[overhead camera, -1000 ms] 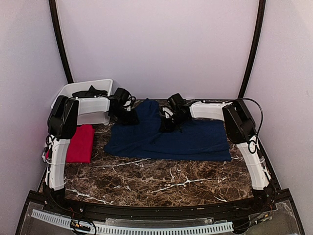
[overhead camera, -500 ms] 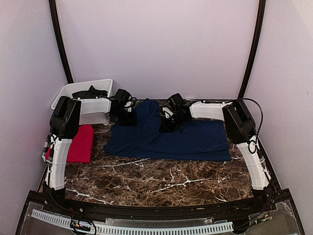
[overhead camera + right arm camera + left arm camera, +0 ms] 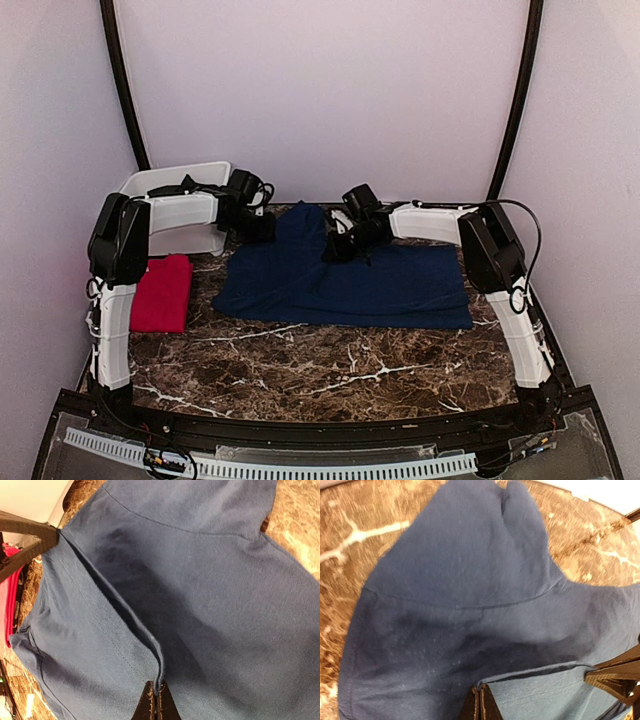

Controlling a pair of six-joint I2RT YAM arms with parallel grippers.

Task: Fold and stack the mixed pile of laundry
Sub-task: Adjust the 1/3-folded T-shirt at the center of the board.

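Brown marble table (image 3: 330, 370) seen from above, its near part bare in front of my two arm bases. Past that bare strip a navy blue T-shirt (image 3: 400, 285) lies spread flat across the middle of the table, and everything else is placed around it.

Just left of the navy blue T-shirt, apart from it, a red T-shirt (image 3: 163, 292) lies folded into a neat rectangle.

Both my arms reach in to the far edge of the navy blue T-shirt. My left pincer (image 3: 255, 228) is at its far left corner. In my left wrist view its fingertips (image 3: 480, 702) are pressed together on a lifted hem of the blue cloth. My right pincer (image 3: 338, 248) is near the middle of the far edge, beside a hump of raised fabric. In my right wrist view its fingertips (image 3: 156, 702) are clamped on a ridge of the same cloth.

Beyond the navy blue T-shirt's far left corner stands a white bin (image 3: 190, 175) with a dark garment (image 3: 185, 187) lying inside it.
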